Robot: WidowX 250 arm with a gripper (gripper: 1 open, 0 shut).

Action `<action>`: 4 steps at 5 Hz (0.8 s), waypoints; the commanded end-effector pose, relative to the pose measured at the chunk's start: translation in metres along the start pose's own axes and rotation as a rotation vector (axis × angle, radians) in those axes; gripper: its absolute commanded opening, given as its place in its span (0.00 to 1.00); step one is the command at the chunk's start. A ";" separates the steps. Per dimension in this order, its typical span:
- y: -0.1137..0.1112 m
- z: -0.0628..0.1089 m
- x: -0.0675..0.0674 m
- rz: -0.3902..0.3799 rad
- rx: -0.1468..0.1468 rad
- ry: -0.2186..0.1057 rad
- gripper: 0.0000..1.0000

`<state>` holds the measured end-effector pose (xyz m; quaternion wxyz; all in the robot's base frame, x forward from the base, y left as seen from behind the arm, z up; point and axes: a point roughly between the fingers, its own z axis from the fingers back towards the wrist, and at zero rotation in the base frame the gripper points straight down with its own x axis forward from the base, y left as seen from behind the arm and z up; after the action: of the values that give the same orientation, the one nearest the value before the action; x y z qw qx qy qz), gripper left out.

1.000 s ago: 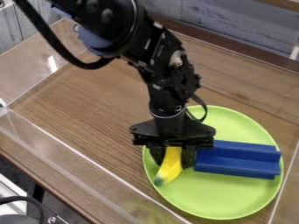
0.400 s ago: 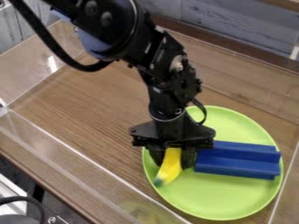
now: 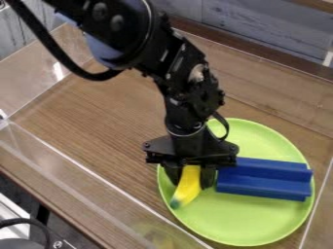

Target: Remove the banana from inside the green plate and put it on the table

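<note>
Gripper (image 3: 192,165) points straight down over the left part of the green plate (image 3: 267,219), jaws pinched on the upper end of the banana (image 3: 190,185). Banana is inside the plate, close to its left rim, lower tip pointing toward the plate's near-left edge; whether it touches the plate surface can't be told from this view.

Blue block (image 3: 266,179) lies in the plate just right of the banana, long side running toward the plate's right rim. Little gap between block and gripper.

Plate sits at the near-right of the tabletop (image 3: 104,112); its right rim is just inside the frame edge. Left of and beyond the plate the tabletop is bare wood grain. Clear acrylic wall (image 3: 65,175) runs along the near-left side, near the plate's left rim, so the room on that side is narrow. Wider room lies beyond the plate's far-left rim, under the arm (image 3: 156,58).
</note>
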<state>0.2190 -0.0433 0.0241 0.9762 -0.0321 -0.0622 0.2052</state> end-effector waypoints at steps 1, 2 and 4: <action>0.001 0.001 -0.003 -0.020 0.015 0.000 0.00; 0.003 0.001 -0.003 -0.022 0.022 -0.002 0.00; 0.005 0.000 -0.004 -0.025 0.037 -0.005 0.00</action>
<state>0.2154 -0.0408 0.0221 0.9773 -0.0176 -0.0626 0.2015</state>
